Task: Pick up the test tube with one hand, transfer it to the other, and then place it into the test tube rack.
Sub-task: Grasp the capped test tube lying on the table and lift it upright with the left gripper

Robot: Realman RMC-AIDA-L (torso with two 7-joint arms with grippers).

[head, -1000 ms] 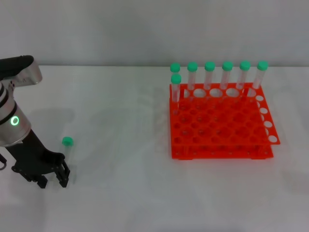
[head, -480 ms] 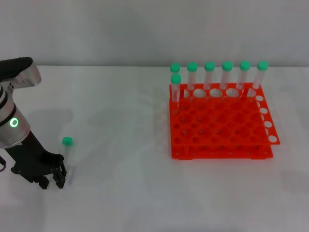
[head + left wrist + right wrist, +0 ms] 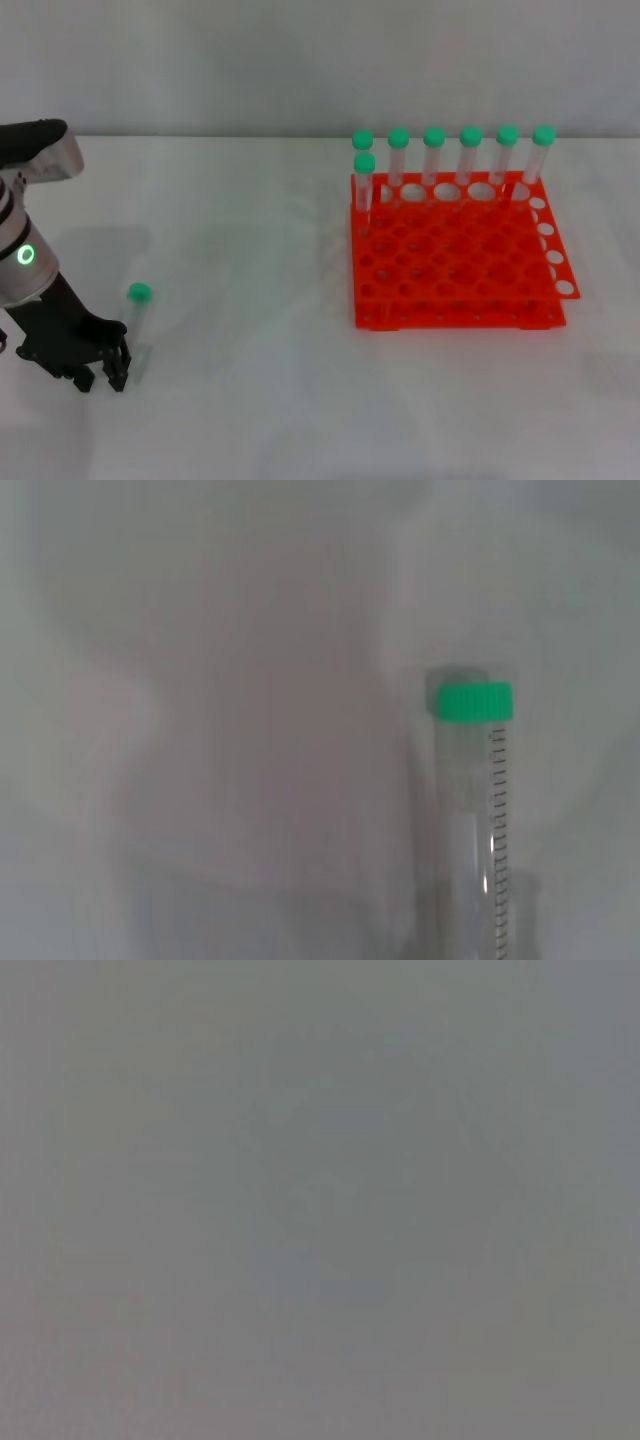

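Note:
The test tube [image 3: 138,318] lies flat on the white table at the left, its green cap [image 3: 139,293] pointing away from me. The left wrist view shows it close up, with the clear graduated test tube body [image 3: 474,840] below its green cap [image 3: 475,702]. My left gripper [image 3: 100,378] hangs low over the table by the tube's pointed end, closing. The orange-red test tube rack [image 3: 455,275] stands at the right. My right gripper is out of view, and its wrist view shows only plain grey.
Several green-capped tubes [image 3: 470,155] stand upright in the rack's back row, and one more tube [image 3: 365,185] stands at its far left corner. Bare white table [image 3: 250,300] lies between the loose tube and the rack.
My left gripper has slid a little to the left and toward the near edge. The tube's pointed end has shifted a little to the left; the rack has not moved.

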